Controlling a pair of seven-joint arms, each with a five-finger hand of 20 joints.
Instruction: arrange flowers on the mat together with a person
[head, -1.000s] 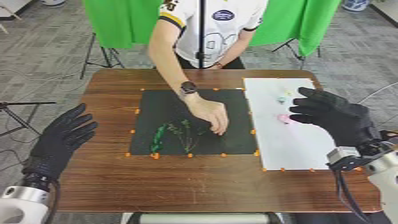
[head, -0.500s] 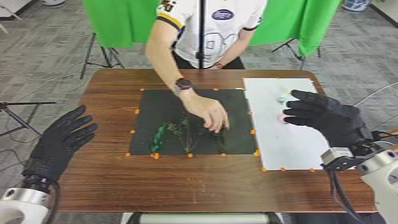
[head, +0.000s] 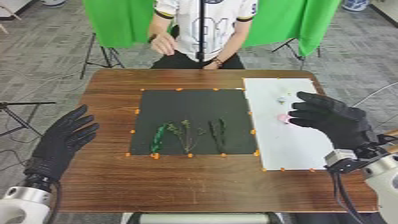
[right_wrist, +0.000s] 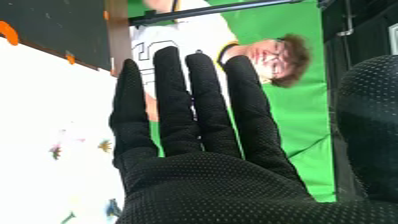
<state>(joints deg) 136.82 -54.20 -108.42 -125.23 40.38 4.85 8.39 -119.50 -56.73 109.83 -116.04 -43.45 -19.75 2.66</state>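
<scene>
My left hand (head: 64, 141) is held at the table's left edge in the head view, fingers straight. Over the white sheet's right side is my right hand (head: 336, 120), open and holding nothing; in the right wrist view its palm (right_wrist: 209, 182) faces the camera with straight fingers. On the black mat (head: 182, 107) lie a bright green stem (head: 158, 138), a thin branching stem (head: 187, 136) and a dark leafy stem (head: 221, 135), side by side. On the white sheet (head: 284, 145) are a pink flower (head: 284, 118) and a pale flower (head: 282, 99), both small.
Orange markers line the edges of the mat and sheet on the brown table (head: 178, 185). A person sits at the far edge, hands off the mat. A dark vertical pole (head: 202, 30) rises before the person.
The person's hand has left the mat and drawn back past the far edge, leaving the dark stem lying at the mat's right part. My right hand has shifted slightly.
</scene>
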